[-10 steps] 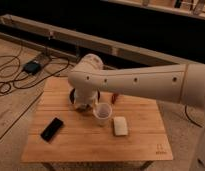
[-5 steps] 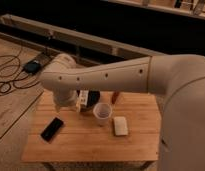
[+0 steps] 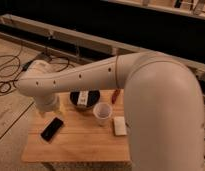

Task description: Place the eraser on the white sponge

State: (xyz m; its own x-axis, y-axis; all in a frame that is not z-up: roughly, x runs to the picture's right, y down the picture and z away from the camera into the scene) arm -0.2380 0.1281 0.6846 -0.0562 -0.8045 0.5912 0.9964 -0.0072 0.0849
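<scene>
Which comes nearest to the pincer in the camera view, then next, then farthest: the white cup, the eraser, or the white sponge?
The pincer hangs over the table at its left end.
1. eraser, just below it, left side.
2. white cup, mid-table.
3. white sponge, right of the cup.

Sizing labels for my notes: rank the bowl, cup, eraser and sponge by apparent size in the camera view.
1. black bowl
2. white cup
3. eraser and white sponge, about alike
Gripper hangs near the eraser, at left.
</scene>
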